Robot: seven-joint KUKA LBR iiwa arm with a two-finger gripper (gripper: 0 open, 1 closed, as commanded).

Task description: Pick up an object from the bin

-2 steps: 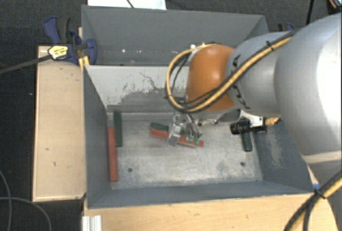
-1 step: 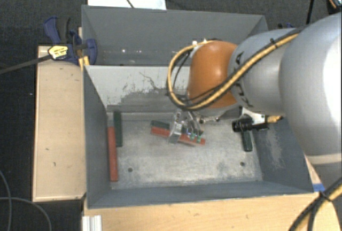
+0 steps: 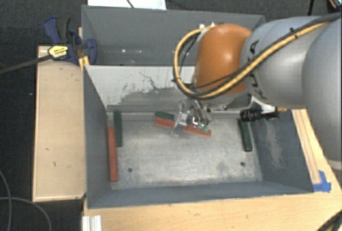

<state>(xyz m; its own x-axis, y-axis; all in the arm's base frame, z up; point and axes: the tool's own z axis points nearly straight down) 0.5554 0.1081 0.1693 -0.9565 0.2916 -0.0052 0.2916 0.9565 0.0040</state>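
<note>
Inspection of the grey metal bin (image 3: 176,192) found the arm reaching in from the right, its rounded orange wrist cover (image 3: 222,56) over the rear half of the floor. The gripper (image 3: 187,122) was down at floor level, a little behind the middle of the bin and near the foot of the scuffed back wall.

A slim red bar (image 3: 199,130) lay aslant directly under the gripper. Red showed on both sides of the tool, a darker stretch to the left and a brighter one to the right with a small green mark near its end. Whether this was one piece or two could not be established, as the gripper covered the middle. Whether the gripper was open, closed or clamped on the slim red bar could not be told either.

A dark green piece lay close by the gripper, just behind the left part of the red bar; the other contents lay well apart from the gripper. A long red strip (image 3: 113,155) ran along the left wall, with a short dark green strip (image 3: 117,129) just beside its rear end. Another dark green stick (image 3: 245,136) lay towards the right wall.
</note>
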